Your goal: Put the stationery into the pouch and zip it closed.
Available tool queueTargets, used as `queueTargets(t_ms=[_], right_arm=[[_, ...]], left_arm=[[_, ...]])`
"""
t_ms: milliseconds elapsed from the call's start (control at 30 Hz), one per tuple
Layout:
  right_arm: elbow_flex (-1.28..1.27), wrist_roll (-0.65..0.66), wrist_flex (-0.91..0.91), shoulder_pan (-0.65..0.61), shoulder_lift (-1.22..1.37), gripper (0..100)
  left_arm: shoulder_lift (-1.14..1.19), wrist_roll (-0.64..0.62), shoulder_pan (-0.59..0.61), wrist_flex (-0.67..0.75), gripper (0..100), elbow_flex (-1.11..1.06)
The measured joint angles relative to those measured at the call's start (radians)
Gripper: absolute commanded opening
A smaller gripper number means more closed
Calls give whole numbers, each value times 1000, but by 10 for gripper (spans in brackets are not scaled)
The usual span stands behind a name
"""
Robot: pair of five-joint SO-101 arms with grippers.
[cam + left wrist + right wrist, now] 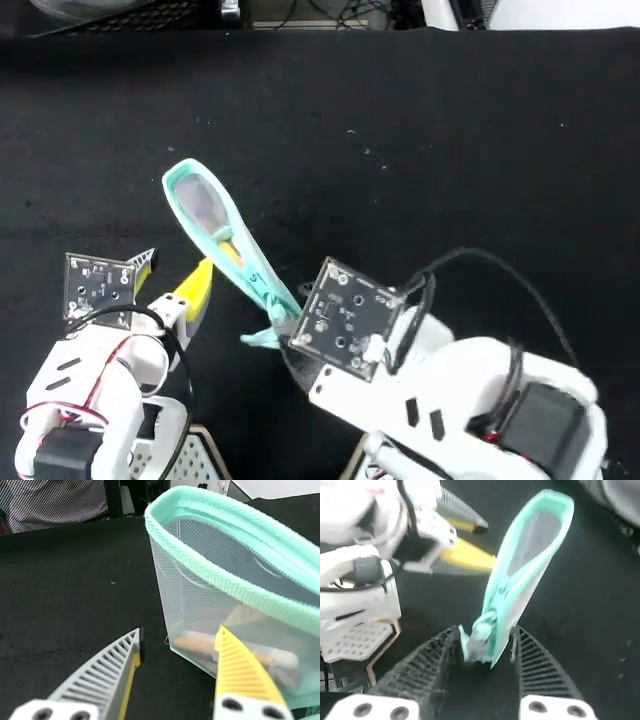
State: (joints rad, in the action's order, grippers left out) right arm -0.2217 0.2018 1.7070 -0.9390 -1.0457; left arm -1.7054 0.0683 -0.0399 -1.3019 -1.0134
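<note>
The teal-rimmed mesh pouch [215, 225] lies slanted on the black table, its far end gaping. In the left wrist view several pens and pencils [200, 642] show through the pouch [210, 590] wall. My left gripper [178, 262] is open beside the pouch's middle, its yellow finger [240, 672] against the mesh wall and its grey finger [112, 672] apart over the table. My right gripper [485, 632] is open around the pouch's near end [487, 625], where the zipper pull [482, 630] sits between the black fingers [437, 660].
The black tabletop [450, 150] spreads open behind and to the right of the pouch. Both arm bases stand at the front edge. A perforated plate [355, 642] sits under the left arm. A mesh chair back [50, 502] stands beyond the table.
</note>
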Motion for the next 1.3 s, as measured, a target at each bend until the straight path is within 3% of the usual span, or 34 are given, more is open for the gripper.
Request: queueTargets(t_ms=[233,533,600,700,933,1300], right_arm=[[-427,-74,-219,2,-210,212],[-657,-78,-407,2,-336,206],[-680,-78,-460,2,-333,163],[-683,-78,-514,26,-336,20],[-647,43,-500,121,-347,13],[-537,161,-321,129,-362,18]], left_arm=[[0,0,0,0,244,0],[0,0,0,0,244,0],[0,0,0,0,244,0],[0,0,0,0,244,0],[0,0,0,0,245,0],[0,0,-2,0,245,0]])
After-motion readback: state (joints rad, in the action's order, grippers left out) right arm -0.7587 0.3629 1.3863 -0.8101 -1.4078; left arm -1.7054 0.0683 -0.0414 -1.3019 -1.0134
